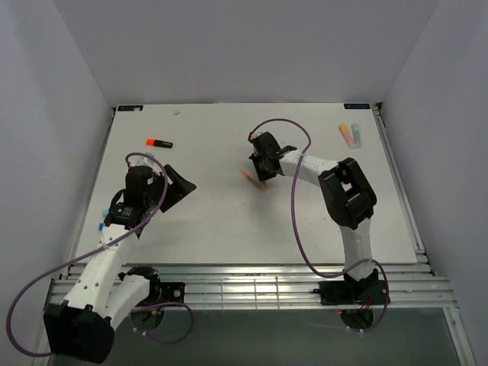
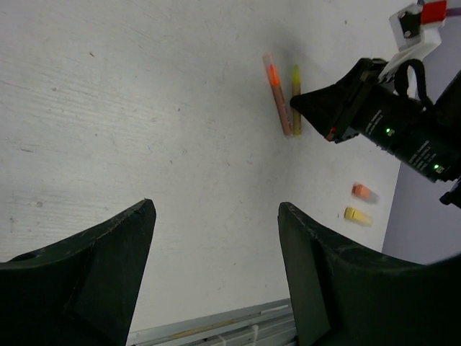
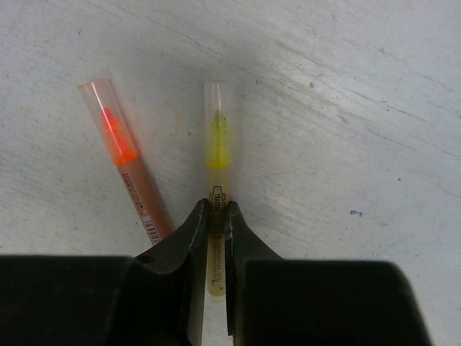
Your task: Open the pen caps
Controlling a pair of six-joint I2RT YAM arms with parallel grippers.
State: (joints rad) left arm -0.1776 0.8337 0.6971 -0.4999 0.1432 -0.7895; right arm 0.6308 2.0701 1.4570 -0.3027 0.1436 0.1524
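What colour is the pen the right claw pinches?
Yellow; the pen shows best in the right wrist view.

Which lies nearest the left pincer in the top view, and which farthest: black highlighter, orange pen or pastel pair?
1. Black highlighter, on the left, just beyond the left pincer.
2. Orange pen, mid-table, to the pincer's right.
3. Pastel pair, far right corner.

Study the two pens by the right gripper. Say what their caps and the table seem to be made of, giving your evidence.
Yellow pen's cap: probably clear, smooth plastic, since the yellow tip shows through it.
Orange pen's cap: seemingly the same see-through plastic, with the orange tip visible inside.
Table: a white matte board, perhaps painted or laminated. It shows faint scuffs and specks and no shine.
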